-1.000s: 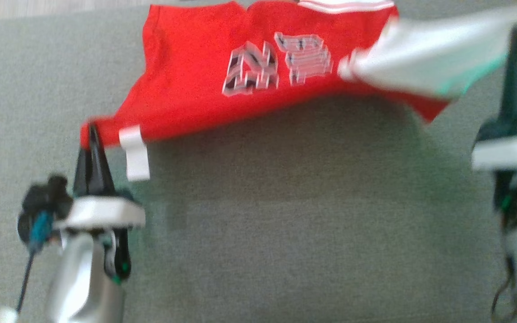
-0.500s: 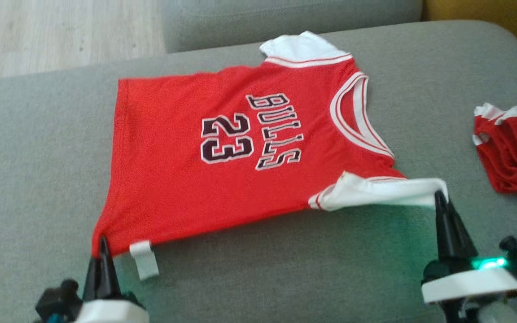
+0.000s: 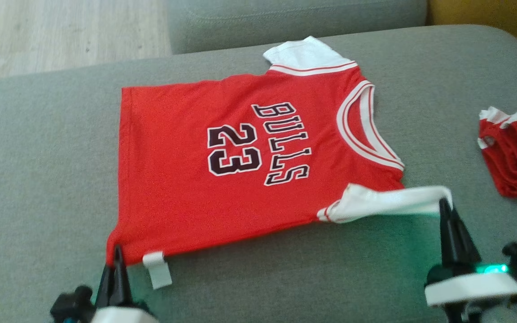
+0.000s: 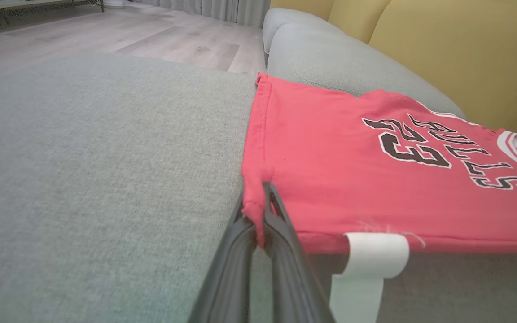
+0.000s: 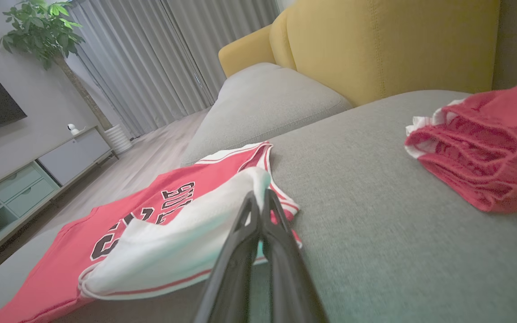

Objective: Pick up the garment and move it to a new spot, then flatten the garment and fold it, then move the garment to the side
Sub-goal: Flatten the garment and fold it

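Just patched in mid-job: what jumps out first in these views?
A bright red jersey with white sleeves and black BULLS 23 lettering lies spread across the grey fabric sofa cushion, mid-frame in the head view. The left gripper is shut on its near hem corner beside a small white label, and the right gripper is shut on the near white sleeve. A crumpled red-and-white garment bundle sits apart at the cushion's right edge.

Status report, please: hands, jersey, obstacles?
Left hand shut on jersey hem corner. Right hand shut on its white sleeve. Jersey spread on sofa. Red bundle apart, right.
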Controlling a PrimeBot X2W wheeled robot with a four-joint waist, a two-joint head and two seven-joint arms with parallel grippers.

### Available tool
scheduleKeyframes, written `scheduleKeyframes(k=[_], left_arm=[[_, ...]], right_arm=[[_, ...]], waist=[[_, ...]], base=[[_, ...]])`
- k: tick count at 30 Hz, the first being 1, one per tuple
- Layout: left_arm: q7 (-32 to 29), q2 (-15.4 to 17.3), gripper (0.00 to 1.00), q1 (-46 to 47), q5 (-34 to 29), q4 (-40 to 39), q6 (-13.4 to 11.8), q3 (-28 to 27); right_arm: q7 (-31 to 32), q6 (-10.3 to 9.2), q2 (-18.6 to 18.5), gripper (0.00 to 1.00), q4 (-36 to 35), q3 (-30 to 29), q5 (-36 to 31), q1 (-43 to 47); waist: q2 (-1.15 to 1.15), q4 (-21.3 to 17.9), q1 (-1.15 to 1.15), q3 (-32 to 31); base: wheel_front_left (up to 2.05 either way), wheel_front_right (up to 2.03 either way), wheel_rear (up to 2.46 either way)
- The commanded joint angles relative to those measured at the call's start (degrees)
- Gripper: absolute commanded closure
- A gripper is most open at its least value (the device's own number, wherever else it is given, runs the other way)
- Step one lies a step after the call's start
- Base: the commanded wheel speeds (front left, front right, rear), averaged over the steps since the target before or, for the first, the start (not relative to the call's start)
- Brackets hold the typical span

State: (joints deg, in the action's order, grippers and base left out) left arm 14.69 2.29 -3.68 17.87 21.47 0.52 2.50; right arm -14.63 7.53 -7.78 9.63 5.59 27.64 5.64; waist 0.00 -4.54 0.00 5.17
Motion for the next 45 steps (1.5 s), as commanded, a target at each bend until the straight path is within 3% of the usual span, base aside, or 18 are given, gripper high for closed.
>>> scheduleKeyframes(k=[1, 22, 30, 31, 32, 33, 34, 40, 45], left_arm=[[0.30, 0.59, 1.00, 4.18, -0.51, -1.15, -0.03, -0.89], [0.30, 0.59, 1.00, 23.01, -3.36, 7.95, -1.05, 4.55], [0.30, 0.59, 1.00, 29.65, -3.35, 14.60, -4.19, 6.52], [0.30, 0.59, 1.00, 30.14, -3.35, 15.32, -4.90, 6.54], [0.30, 0.59, 0.70, 30.49, -3.46, 15.69, -5.75, 6.36], [0.30, 0.59, 0.20, 30.67, -3.68, 15.70, -6.45, 6.08], [0.30, 0.59, 0.00, 30.61, -3.77, 15.48, -7.06, 5.73], [0.30, 0.59, 0.00, 25.80, -4.20, 11.05, -8.90, 4.00], [0.30, 0.59, 0.00, 18.81, -5.35, 6.12, -8.71, 3.24]], right_arm=[[-0.37, -0.04, -1.08, 1.00, -0.86, 0.52, -0.78, -4.40], [-0.37, -0.04, -3.15, 1.00, 13.59, -1.50, -3.70, -24.02], [-0.37, -0.04, -3.04, 1.00, 18.54, -1.43, -5.88, -30.49], [-0.37, -0.04, -2.77, 0.76, 19.50, -1.72, -6.24, -30.95], [-0.37, -0.04, -2.43, 0.00, 20.32, -2.09, -6.61, -31.43], [-0.37, -0.04, -2.10, 0.00, 20.82, -2.51, -7.04, -31.87], [-0.37, -0.04, -1.81, 0.00, 20.65, -3.10, -7.63, -32.18], [-0.37, -0.04, 0.19, 0.00, 17.60, -6.56, -11.97, -29.28], [-0.37, -0.04, 1.90, 0.00, 15.00, -7.07, -14.65, -23.89]], waist=[[0.00, 0.91, 0.00, 0.85], [0.00, 4.40, 0.00, 9.09], [0.00, 4.29, 0.00, 10.47], [0.00, 4.26, 0.00, 10.48], [0.00, 4.23, 0.00, 10.47], [0.00, 4.21, 0.00, 10.45], [0.00, 4.24, 0.00, 10.34], [0.00, 4.71, 0.00, 8.11], [0.00, 4.88, 0.00, 5.26]], base=[[0.00, 0.00, 0.00], [0.00, 0.00, 0.00], [0.00, 0.00, 0.00], [0.00, 0.00, 0.00], [0.00, 0.00, 0.00], [0.00, 0.00, 0.00], [0.00, 0.00, 0.00], [0.00, 0.00, 0.00], [0.00, 0.00, 0.00]])
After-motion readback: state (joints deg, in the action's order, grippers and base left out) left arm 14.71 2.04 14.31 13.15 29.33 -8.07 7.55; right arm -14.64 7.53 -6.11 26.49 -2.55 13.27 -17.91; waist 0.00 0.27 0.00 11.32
